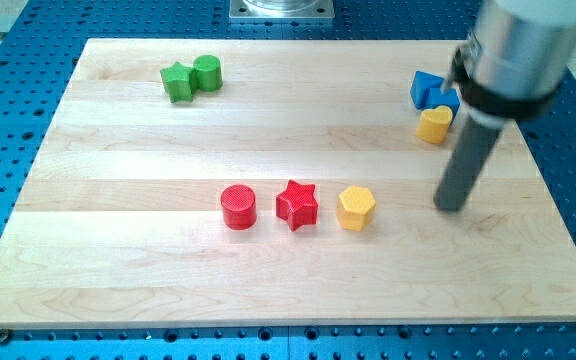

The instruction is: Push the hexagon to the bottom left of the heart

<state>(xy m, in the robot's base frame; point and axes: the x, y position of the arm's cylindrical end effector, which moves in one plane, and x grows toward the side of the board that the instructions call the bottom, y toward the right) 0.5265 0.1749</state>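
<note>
Camera view: tip (451,207) right of yellow hexagon (356,208), mid-worktop; no jaws on this rod. Yellow heart (434,125) touches blue blocks (434,92) (top right). Risk: pushing from this side drives hexagon into red star (296,204).

Pale wood board (148,200), seemingly matt

The yellow hexagon (356,208) lies flat mid-board, well apart from the yellow heart (434,124) at upper right.

Bare board separates yellow hexagon (356,208) from yellow heart (434,125) (blue blocks (434,91) touching).
</note>
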